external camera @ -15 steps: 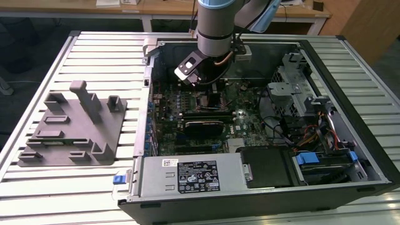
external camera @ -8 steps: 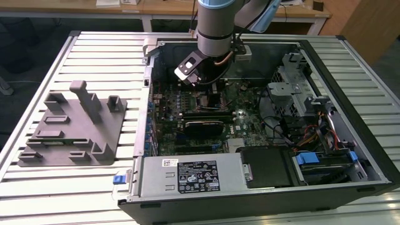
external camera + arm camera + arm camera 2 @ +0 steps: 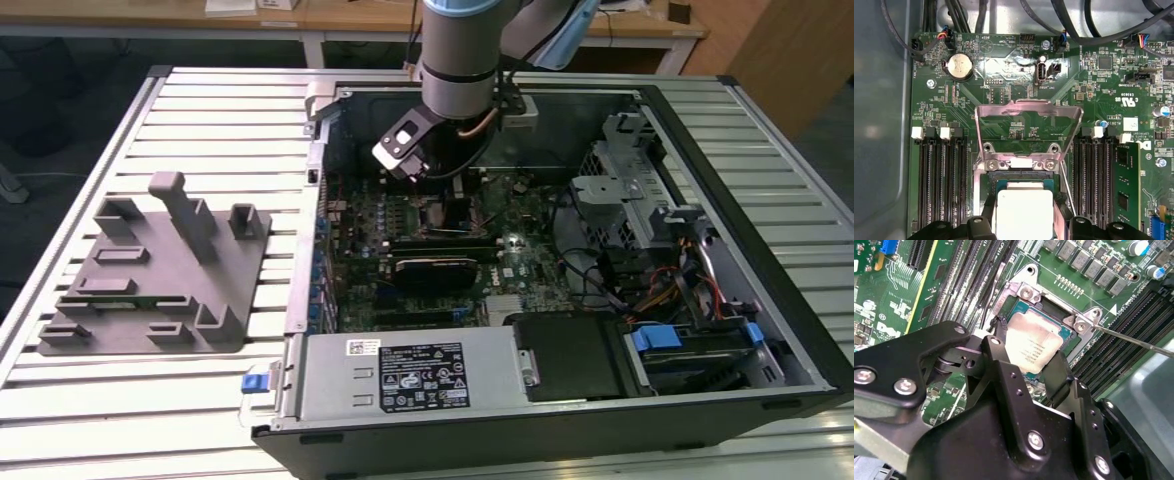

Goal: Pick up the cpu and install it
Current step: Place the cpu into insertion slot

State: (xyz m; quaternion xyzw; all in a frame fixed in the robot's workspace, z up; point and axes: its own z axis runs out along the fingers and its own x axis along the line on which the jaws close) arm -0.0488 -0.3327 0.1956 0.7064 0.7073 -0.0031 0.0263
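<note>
A pale metal table [image 3: 80, 395] with a ribbed, slatted top carries everything here. Toward the exterior view's left, a grey plastic tray [image 3: 147, 290] with upright blocks sits flat on it. Just beside that, an open computer case [image 3: 534, 440] lies on its side, its near wall seemingly reaching the table's edge.

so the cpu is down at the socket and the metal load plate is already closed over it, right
Not quite. The cpu is at the socket, but the metal load plate is not closed over it. The first wrist view shows the plate flipped open, lying back away from the socket, with the cpu's silver top uncovered.
</note>
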